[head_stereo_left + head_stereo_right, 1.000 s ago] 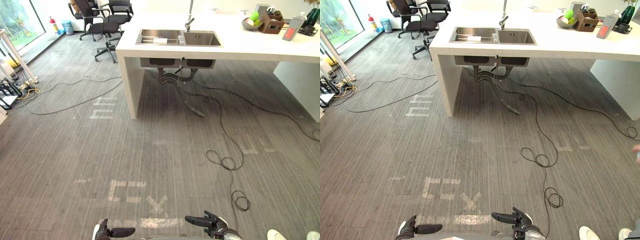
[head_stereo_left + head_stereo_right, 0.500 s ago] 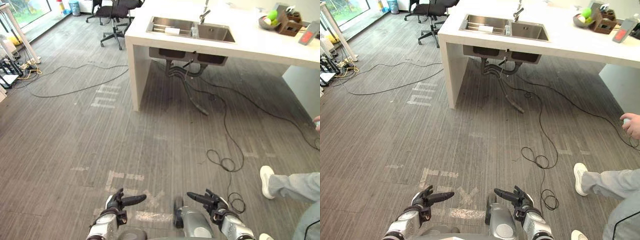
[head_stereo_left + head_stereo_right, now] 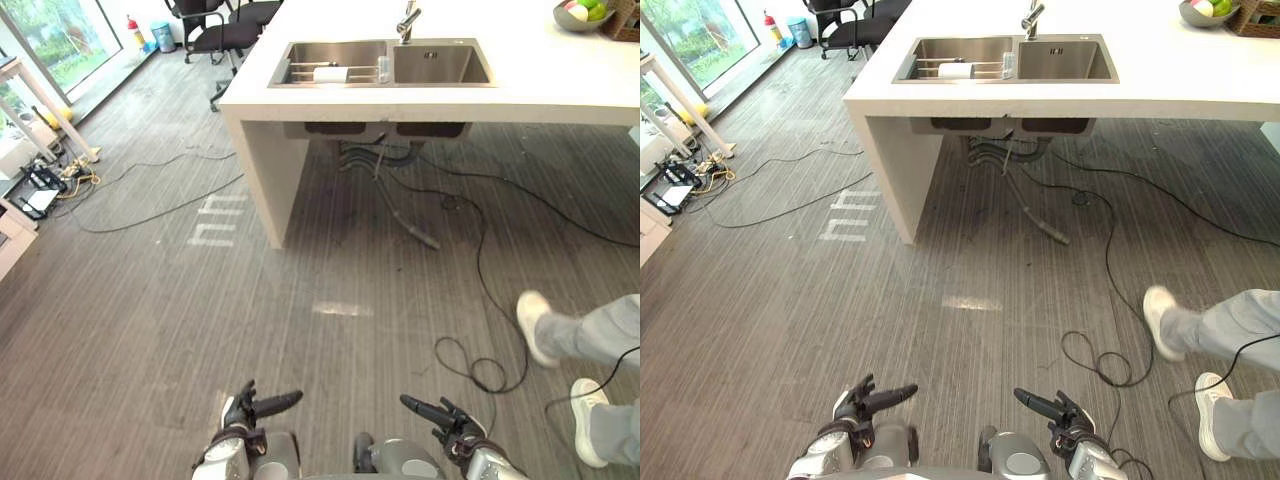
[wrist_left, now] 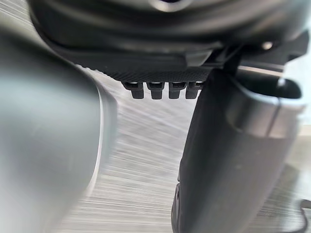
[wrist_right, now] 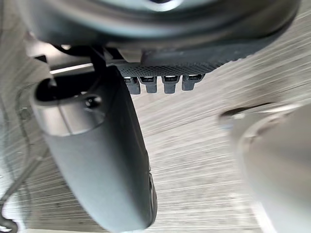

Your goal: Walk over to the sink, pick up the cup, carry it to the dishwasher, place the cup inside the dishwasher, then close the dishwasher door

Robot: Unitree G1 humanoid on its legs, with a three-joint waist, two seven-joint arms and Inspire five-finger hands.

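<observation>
At top centre, sink (image 3: 385,62): twin steel basins set in the white counter (image 3: 560,90), with the tap (image 3: 406,18) rising behind the divider.
Cup (image 3: 384,68): small and clear, standing in the left basin right up against the divider. It is too small to say more.
Beside it: a white roll-shaped thing (image 3: 328,74) lying on a rack in the same basin.
Left hand (image 3: 242,410): low at the bottom, left of centre, fingers straight out, holding nothing.
Right hand (image 3: 455,430): at the bottom, right of centre, fingers stretched forward, empty as well.
Between hands and sink: a wide stretch of grey striped floor (image 3: 330,330), with pale tape marks (image 3: 215,220) near the counter's end panel.
Under the sink: grey pipes (image 3: 370,155) and a hose (image 3: 415,225) trailing out onto the floor.
Right edge: a person's legs (image 3: 600,335) in grey trousers and white shoes (image 3: 533,327), one shoe reaching in toward mid-floor, well apart from the hands.
Left side: a black cable (image 3: 160,212) snaking over the floor toward the end panel.
Upper left: black office chairs (image 3: 215,30) just past the counter's corner.
Upper right: a bowl of fruit (image 3: 580,12) on the counter.
</observation>
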